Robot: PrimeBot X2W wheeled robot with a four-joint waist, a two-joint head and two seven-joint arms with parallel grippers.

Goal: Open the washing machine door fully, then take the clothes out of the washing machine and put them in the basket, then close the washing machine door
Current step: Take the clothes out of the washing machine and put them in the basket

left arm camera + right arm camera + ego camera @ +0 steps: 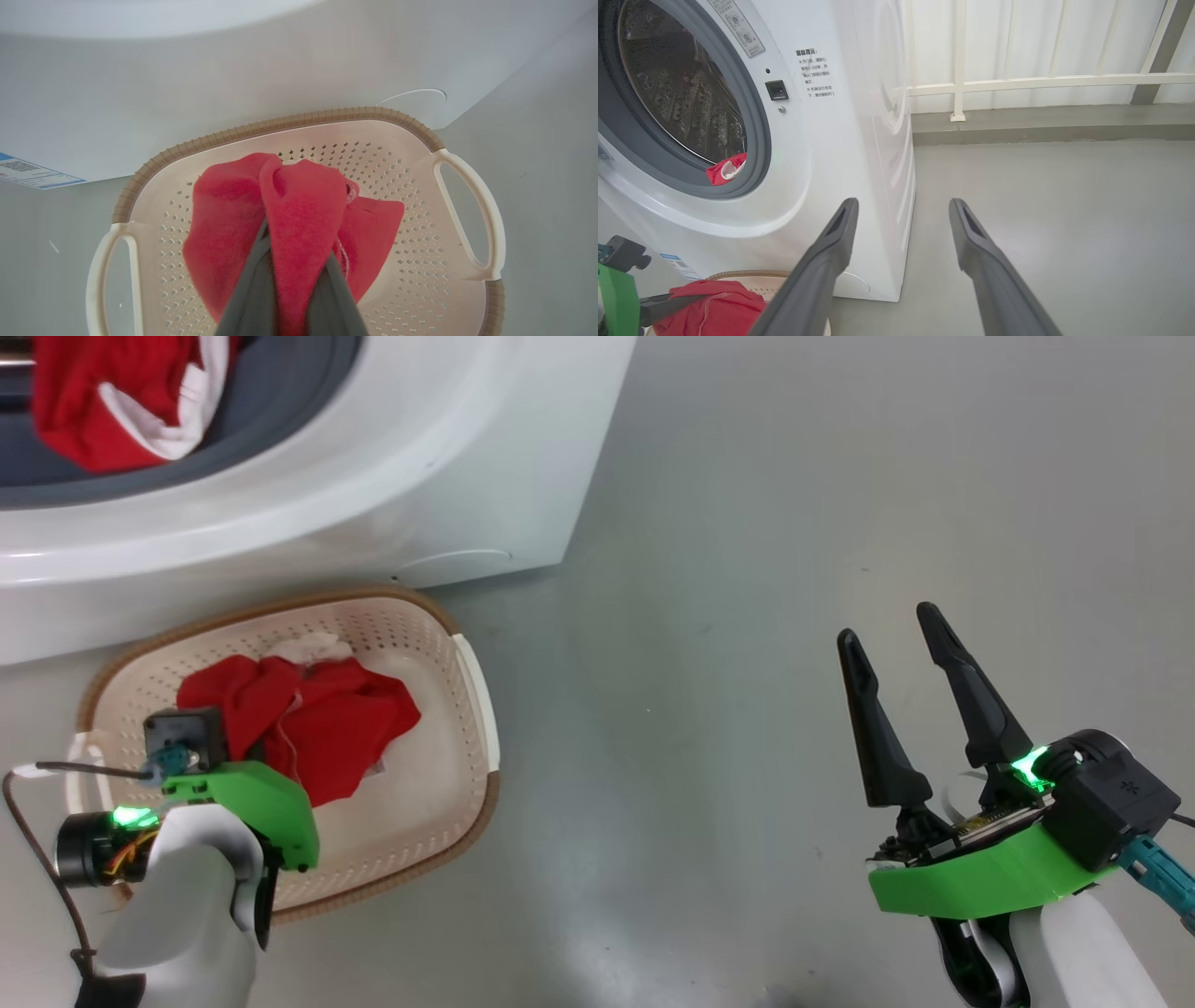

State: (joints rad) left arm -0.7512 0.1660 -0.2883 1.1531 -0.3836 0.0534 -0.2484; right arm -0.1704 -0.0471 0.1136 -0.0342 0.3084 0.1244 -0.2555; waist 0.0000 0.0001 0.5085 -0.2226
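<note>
The white washing machine (448, 457) stands at the upper left, its round opening (682, 93) uncovered; the washing machine door is out of view. Red clothes with white trim (103, 411) hang over the grey gasket at the drum's lower lip (726, 170). In front of it on the floor is the cream basket (280, 609) with more red clothes (327, 728) in it. My left gripper (292, 261) hangs over the basket (327, 115), shut on a fold of that red fabric (303, 205). My right gripper (887, 623) stands open and bare over the floor, far right of the basket.
Grey floor (840, 476) stretches right of the machine. A white railing and panelled wall (1017, 84) run behind it. A blue label (28, 170) sits low on the machine's front. A dark cable (28, 840) loops beside my left forearm.
</note>
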